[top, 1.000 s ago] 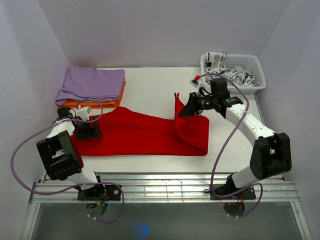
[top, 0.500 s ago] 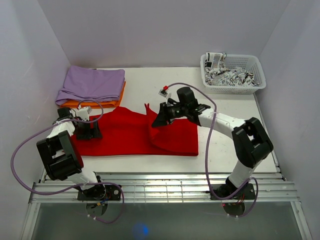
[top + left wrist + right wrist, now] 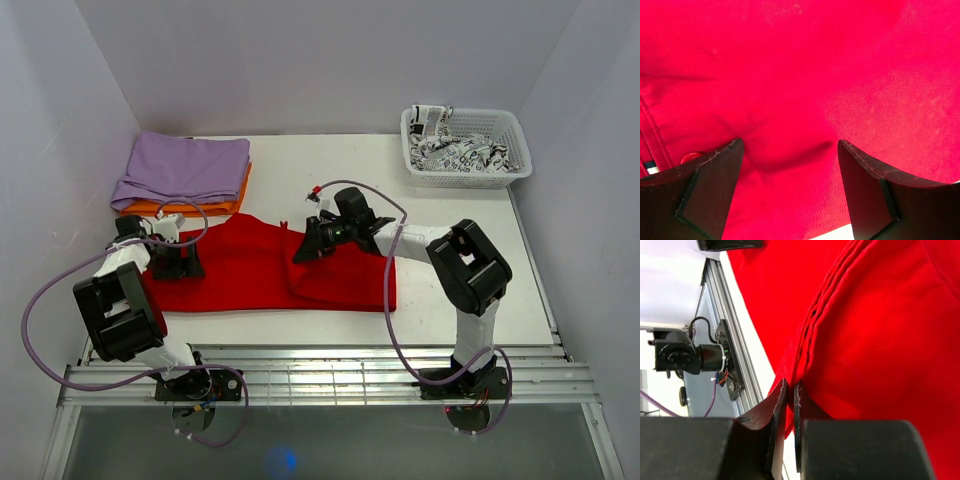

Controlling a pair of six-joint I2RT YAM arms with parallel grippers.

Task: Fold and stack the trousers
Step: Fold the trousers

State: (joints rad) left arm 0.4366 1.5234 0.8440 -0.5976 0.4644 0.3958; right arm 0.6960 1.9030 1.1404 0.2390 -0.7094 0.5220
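The bright red trousers (image 3: pixel 250 270) lie across the middle of the table, their right end folded back over itself. My right gripper (image 3: pixel 308 243) is shut on the folded edge of the trousers (image 3: pixel 850 340) and holds it lifted over the middle of the cloth. My left gripper (image 3: pixel 178 262) is open and rests on the left end of the trousers (image 3: pixel 800 75), its fingers (image 3: pixel 865 185) pressing on the fabric near a red button (image 3: pixel 690 157).
A folded lilac cloth (image 3: pixel 185 168) lies on an orange one (image 3: pixel 190 206) at the back left. A white basket (image 3: pixel 466 146) with black-and-white patterned cloth stands at the back right. The metal rail (image 3: pixel 320 378) runs along the near edge.
My right gripper has carried the trousers' right end leftwards, from the right side to over the middle, making the fold wider. The left arm has not moved.
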